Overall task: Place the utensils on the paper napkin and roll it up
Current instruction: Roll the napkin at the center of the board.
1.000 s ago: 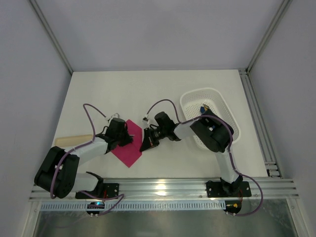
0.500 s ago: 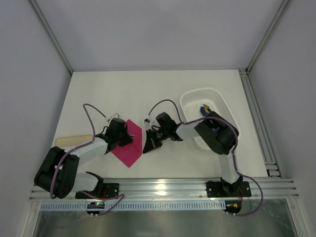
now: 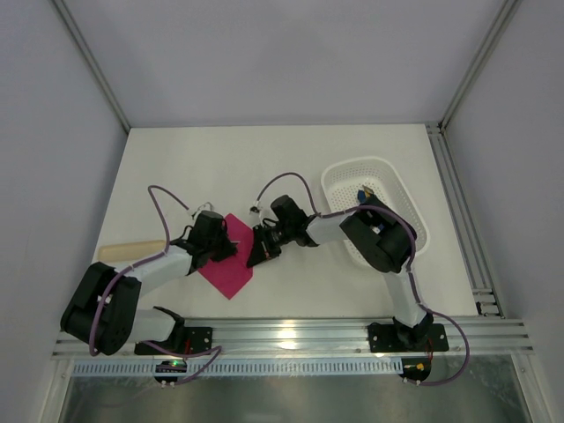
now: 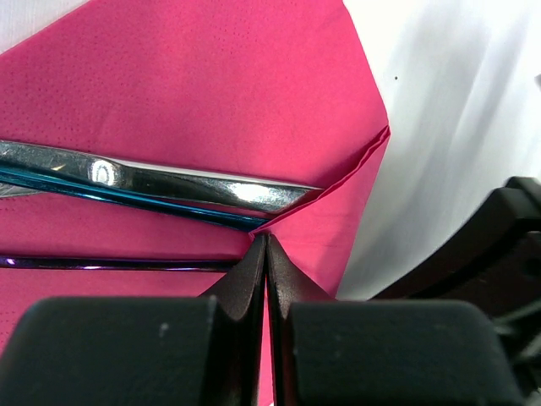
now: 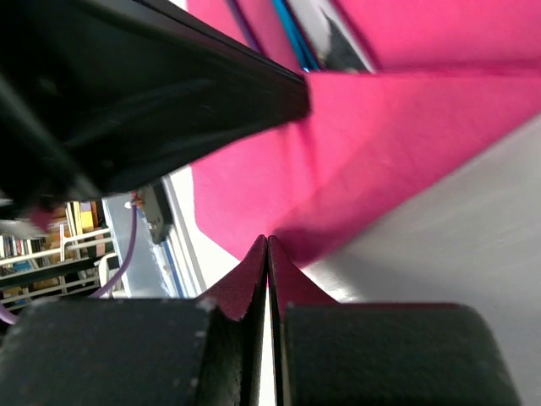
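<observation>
Lower left of the top view: pink napkin (image 3: 229, 278), one corner folded over the utensils (image 4: 169, 182). Left gripper (image 3: 233, 250) closed at the fold; right gripper (image 3: 256, 258) closed at the napkin's right edge. Whether paper is pinched: cannot tell. Risks: the thin sheet tears, the fold springs open, the utensils slide out.

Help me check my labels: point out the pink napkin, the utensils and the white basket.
paper napkin (image 4: 169, 76): left wrist view, flat upper part of the sheet.
utensils (image 4: 161, 180): left wrist view, the shiny handle lying on the napkin.
white basket (image 3: 345, 182): top view, bare mesh near its left rim.
</observation>
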Action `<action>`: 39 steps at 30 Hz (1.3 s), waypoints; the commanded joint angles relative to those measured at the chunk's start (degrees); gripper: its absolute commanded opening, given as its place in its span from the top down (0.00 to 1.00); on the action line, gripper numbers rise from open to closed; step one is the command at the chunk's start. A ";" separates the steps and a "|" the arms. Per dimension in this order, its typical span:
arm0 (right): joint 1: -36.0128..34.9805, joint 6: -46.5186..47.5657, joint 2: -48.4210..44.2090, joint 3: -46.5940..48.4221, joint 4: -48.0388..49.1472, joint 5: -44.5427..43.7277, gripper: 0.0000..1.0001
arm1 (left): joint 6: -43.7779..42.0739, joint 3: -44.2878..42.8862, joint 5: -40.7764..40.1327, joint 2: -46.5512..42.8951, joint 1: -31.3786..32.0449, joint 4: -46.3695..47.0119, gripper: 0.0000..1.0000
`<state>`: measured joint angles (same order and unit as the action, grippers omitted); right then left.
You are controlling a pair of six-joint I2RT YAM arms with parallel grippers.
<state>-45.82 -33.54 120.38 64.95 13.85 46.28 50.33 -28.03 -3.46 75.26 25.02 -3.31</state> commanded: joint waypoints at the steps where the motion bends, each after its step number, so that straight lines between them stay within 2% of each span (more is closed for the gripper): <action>1: -0.67 0.58 0.91 -1.31 1.36 0.13 0.96 | -1.28 0.96 -1.81 -1.00 -0.05 -2.58 1.00; 9: -0.50 4.27 -2.94 -0.27 -3.82 -3.12 0.96 | -1.55 0.87 -1.81 -1.52 -0.05 -2.93 1.00; 18: 5.56 11.19 -3.84 12.46 -17.78 -9.80 0.93 | -2.25 1.22 -1.72 -2.14 -0.05 -3.28 1.00; 22: 7.41 15.07 -0.33 19.50 -23.77 -11.83 0.89 | -2.51 1.05 -1.63 -1.97 -0.05 -3.37 1.00; 30: 7.59 20.18 7.58 34.00 -29.75 -8.67 0.91 | -2.69 1.14 -1.46 -2.14 -0.05 -3.54 1.00; 39: 4.61 20.71 11.81 37.97 -31.43 -8.40 0.96 | -2.60 1.49 -1.20 -2.75 -0.05 -3.63 1.00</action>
<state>-39.62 -14.26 132.51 100.07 -16.73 36.84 48.99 -27.49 -3.46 73.71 24.99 -4.95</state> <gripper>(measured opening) 0.040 0.002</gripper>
